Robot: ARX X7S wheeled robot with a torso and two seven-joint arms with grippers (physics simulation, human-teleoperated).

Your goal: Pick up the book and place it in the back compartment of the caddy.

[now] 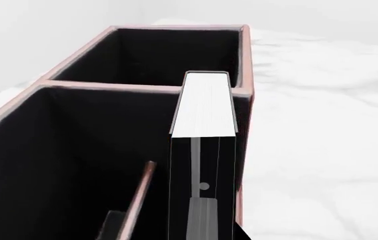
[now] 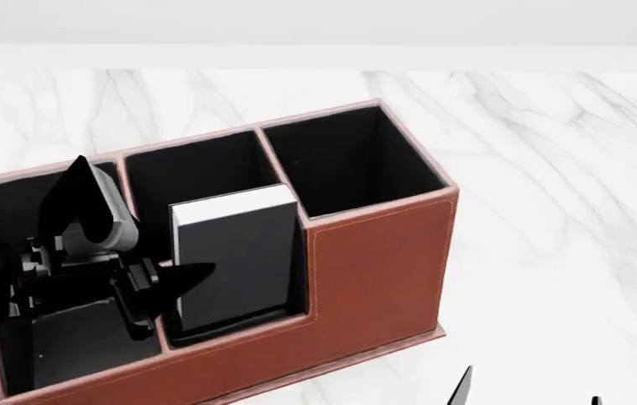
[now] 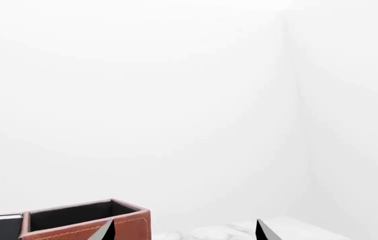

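Jaws of the left gripper (image 2: 166, 291) clamp the book (image 2: 234, 257), upright inside the caddy (image 2: 375, 270); the placing step looks near done, calling for release; right jaws apart.

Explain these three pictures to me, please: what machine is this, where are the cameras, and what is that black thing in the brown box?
These are computer-drawn views of a two-armed robot. The head view looks down on a marble table holding a brown desk organiser. A black book with white pages stands in its middle cell, beside the left claw; whether the claw grips it is unclear. The left wrist camera rides that arm and sees the book close up. The right wrist camera shows the right claw, open and empty, with the organiser's corner behind.
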